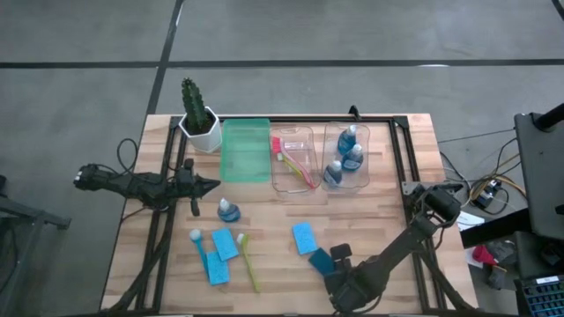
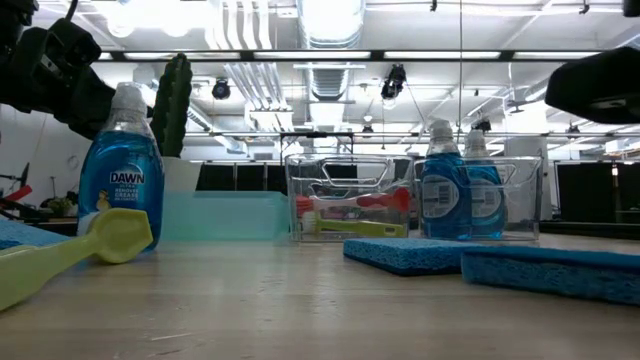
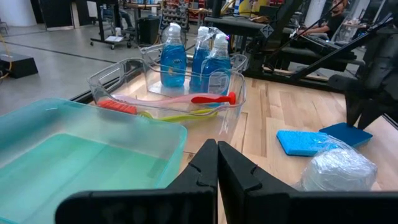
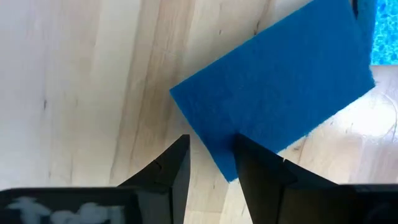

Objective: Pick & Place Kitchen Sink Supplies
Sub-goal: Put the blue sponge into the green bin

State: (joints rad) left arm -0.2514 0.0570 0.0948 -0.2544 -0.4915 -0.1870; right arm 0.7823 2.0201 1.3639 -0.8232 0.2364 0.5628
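- Pale wood planking is running under everything.
- Right gripper is hanging nearest, fingers slightly apart, one overlapping the flat teal sponge, its far corner cut off.
- Left gripper is hovering farther back, fingers pressed together beside a bottle.

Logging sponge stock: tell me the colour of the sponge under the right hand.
Dark teal-blue sponge, plain, no pattern; the right wrist view shows it best.
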